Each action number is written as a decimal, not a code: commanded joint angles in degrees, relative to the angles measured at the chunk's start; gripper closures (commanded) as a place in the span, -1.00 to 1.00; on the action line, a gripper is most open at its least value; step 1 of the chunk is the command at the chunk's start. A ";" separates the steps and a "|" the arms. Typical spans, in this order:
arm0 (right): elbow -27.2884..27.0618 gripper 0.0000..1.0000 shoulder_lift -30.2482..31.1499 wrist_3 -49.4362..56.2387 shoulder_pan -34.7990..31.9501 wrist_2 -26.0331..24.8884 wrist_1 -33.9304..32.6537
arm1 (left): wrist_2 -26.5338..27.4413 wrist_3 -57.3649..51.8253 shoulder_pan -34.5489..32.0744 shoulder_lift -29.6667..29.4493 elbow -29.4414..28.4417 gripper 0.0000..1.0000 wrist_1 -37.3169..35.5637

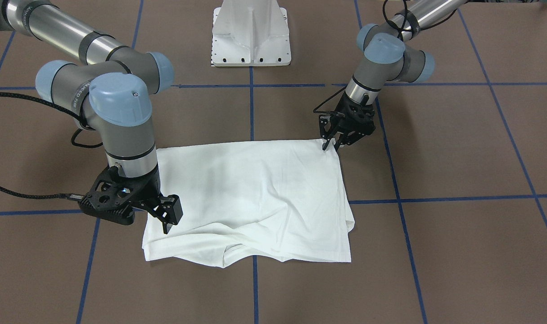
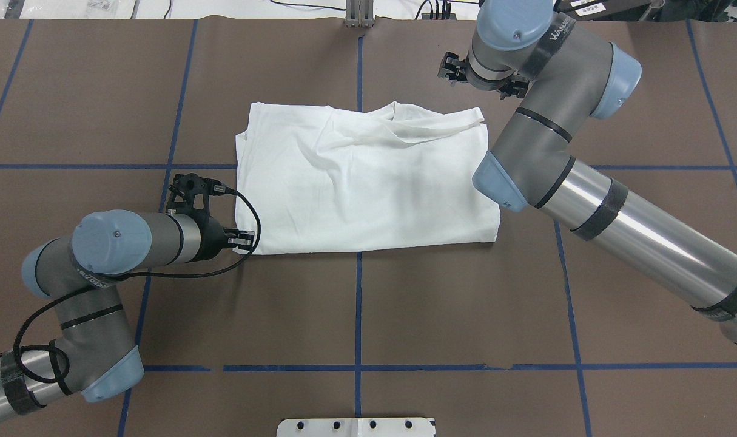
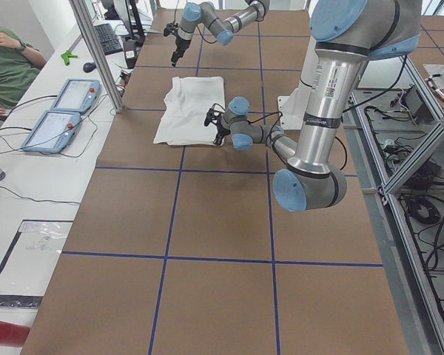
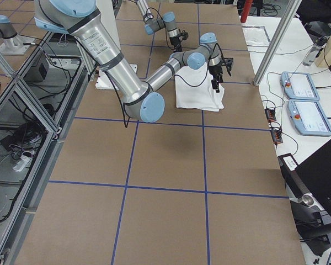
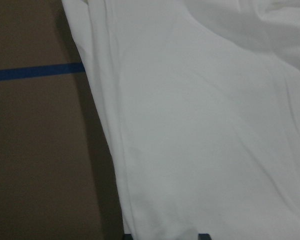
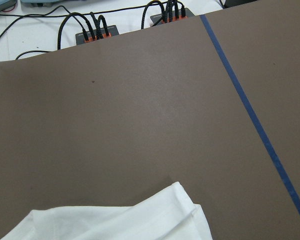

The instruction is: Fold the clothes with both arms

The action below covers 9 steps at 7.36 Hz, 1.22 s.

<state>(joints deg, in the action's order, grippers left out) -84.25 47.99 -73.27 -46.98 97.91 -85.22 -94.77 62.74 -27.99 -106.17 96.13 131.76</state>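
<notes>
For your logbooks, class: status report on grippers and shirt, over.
Left gripper open at shirt corner. Right gripper by far corner, open. Shirt folded flat. Nothing blocking.

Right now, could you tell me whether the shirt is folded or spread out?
Folded: the shirt lies as a compact rectangle, no sleeves sticking out, with layered edges.

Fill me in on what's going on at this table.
Two robot arms are partway through folding a white shirt, which lies on the brown table already doubled into a rough rectangle. The left gripper is down at the shirt's corner nearest the robot on its left side, and its fingers look spread over the fabric. The right gripper is at the diagonally opposite corner, on the far side. It is open.
</notes>
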 commanded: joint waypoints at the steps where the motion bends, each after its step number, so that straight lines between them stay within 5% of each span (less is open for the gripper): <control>1: -0.04 -1.00 0.00 -0.21 0.14 0.00 0.05 | 1.69 0.90 0.75 0.44 0.11 1.00 -0.01; 3: -0.04 -1.00 0.00 -0.39 0.22 -0.09 0.05 | 1.25 -3.55 -0.38 5.68 4.04 1.00 -0.10; 5: -0.04 -1.00 0.00 -0.65 0.31 0.00 0.05 | 1.25 -14.00 -9.22 3.89 -0.21 1.00 -1.93; 9: -1.62 -1.00 -0.09 -1.00 1.63 -0.09 0.05 | 1.69 -19.84 -21.38 -24.80 -33.99 1.00 -3.44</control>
<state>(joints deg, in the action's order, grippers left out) -85.35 47.93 -74.22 -45.72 97.83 -85.17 -93.23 43.92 -46.78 -122.06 73.02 128.20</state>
